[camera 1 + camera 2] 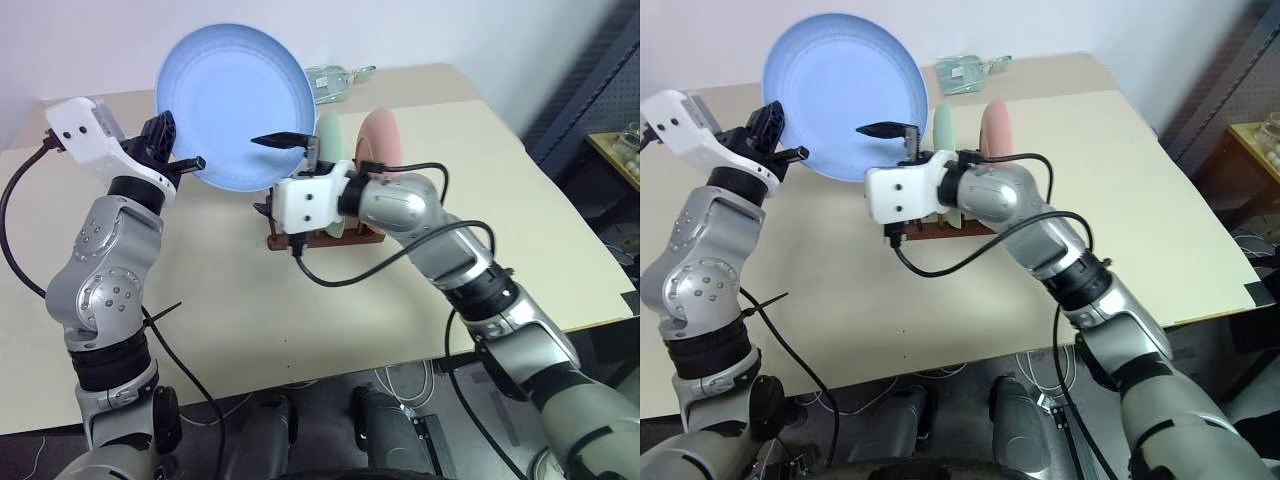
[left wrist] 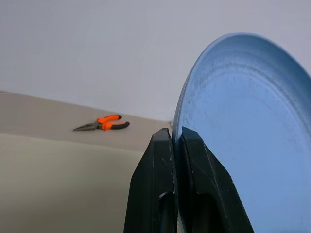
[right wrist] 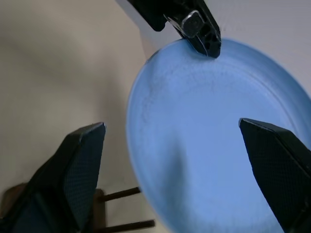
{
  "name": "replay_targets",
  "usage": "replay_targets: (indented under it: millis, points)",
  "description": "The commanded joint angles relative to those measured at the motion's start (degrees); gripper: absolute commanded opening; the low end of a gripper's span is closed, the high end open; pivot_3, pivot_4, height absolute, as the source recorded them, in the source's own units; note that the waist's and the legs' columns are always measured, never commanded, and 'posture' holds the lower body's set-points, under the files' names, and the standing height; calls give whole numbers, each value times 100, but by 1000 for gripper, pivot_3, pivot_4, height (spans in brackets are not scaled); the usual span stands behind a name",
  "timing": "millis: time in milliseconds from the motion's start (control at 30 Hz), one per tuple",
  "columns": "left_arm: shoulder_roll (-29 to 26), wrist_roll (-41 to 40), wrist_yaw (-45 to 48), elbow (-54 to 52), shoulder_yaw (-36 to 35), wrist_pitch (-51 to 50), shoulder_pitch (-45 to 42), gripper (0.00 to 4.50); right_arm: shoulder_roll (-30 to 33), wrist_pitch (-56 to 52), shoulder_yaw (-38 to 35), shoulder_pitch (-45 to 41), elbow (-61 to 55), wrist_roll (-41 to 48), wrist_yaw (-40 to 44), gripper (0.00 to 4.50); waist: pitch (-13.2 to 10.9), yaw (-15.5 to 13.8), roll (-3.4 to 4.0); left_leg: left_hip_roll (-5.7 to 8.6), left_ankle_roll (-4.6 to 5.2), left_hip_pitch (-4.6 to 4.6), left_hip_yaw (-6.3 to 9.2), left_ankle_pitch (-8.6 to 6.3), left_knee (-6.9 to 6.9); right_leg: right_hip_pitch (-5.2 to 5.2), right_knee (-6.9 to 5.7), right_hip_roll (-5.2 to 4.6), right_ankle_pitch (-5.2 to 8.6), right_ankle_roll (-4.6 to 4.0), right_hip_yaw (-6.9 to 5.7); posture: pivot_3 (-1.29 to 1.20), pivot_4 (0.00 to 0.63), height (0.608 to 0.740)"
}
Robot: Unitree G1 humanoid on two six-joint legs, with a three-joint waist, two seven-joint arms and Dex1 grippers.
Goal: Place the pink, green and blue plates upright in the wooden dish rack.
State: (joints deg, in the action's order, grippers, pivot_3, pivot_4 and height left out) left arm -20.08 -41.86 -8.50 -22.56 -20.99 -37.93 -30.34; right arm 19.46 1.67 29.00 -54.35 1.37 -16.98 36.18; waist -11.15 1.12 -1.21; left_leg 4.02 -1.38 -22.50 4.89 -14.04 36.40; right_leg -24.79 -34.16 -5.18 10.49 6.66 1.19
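Left gripper pinches the blue plate's left rim; spread right gripper is moving and starting to close just right of it, facing it.

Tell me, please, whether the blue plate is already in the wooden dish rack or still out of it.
Out. The blue plate is in the air, its rim pinched by the left gripper, above the table and beside the wooden dish rack.
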Motion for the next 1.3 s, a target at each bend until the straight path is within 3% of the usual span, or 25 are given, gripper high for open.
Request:
replay_targets:
  millis: [33, 267, 333, 367, 433, 567, 667, 767, 900, 1000, 1133, 1300]
  points:
    - [-1, -84, -3, -308, -89, 73, -183, 0, -240, 257, 144, -317, 452, -542, -279, 3614, 0, -13, 0, 0, -2, 0, 0, 1, -2, 0, 0, 2, 0, -1, 0, 0, 150, 739]
    - [15, -304, -13, -387, -263, 36, -69, 0, -416, 531, 142, -484, 958, -943, -345, 81, 0, -24, -2, 2, -2, 0, 3, 1, -3, 1, 3, 1, -1, -1, 1, 0, 150, 739]
    - [65, -421, -28, -384, -345, 67, -71, 0, -439, 606, 136, -482, 991, -1009, -346, 81, 0, -14, -2, 1, -5, 1, 3, 3, -8, -1, 2, 2, -1, -1, 1, 0, 150, 739]
    - [101, -519, -19, -387, -401, 99, -71, 318, -449, 640, 135, -478, 1001, -1048, -359, 25, 0, -9, -2, 0, -7, 3, 4, 4, -11, -2, 2, 2, -1, -2, 1, 0, 150, 739]
    - [117, -626, -1, -408, -480, 139, -68, 1007, -473, 688, 130, -474, 1015, -1111, -393, 0, 0, -10, -2, 0, -9, 3, 3, 5, -13, -2, 2, 4, -2, -3, 1, 0, 150, 739]
    - [202, -760, -191, -315, -917, 650, -336, 2926, -515, 805, 84, -475, 1046, -1177, -459, 0, 0, -11, -2, -1, -11, 3, 4, 7, -14, -3, 3, 4, -3, -4, 1, 0, 150, 739]
    - [-192, -156, -405, 98, -1520, 1283, -411, 2926, -524, 1005, -100, -467, 1023, -1028, -579, 0, -1, -2, -3, -2, -14, 4, 3, 8, -15, -3, 3, 8, -5, -9, 1, 0, 150, 739]
    - [-932, 899, 184, 340, -1434, 1742, 380, 2926, -683, 1056, -679, -396, 805, -287, -675, 0, -1, 48, -2, -6, -39, 8, -3, 23, -30, -11, 3, 13, -9, -14, 8, 0, 150, 739]
    - [-1205, 1892, 946, 593, -741, 2229, 1827, 2926, -1211, 88, -1718, -1, -274, 1979, -254, 0, 0, 26, -1, -9, -20, 7, 0, 12, -41, -10, 4, 15, -9, -16, 5, 0, 150, 739]
    - [-942, 2225, 1302, 579, -208, 2531, 2454, 2926, -1544, -1418, -2259, 337, -1308, 3789, -159, 0, 1, -36, -3, -38, -11, 5, 9, 7, -33, -5, 5, 14, -11, -19, 3, 0, 150, 739]
    - [-309, 2703, 1435, 618, 585, 2922, 3070, 2926, -2148, -3415, -2718, 1008, -2482, 6550, -1191, 0, 5, -29, -5, -50, -9, 14, 6, 5, -26, 4, 8, 14, -6, -44, 1, 0, 150, 739]
    - [112, 2882, 1641, 735, 928, 3214, 3280, 2926, -2589, -4364, -2941, 1408, -2469, 7935, -2468, 0, 4, 5, -3, -82, -10, 8, -6, 5, -32, -20, 7, 44, -15, -73, 4, 0, 150, 739]
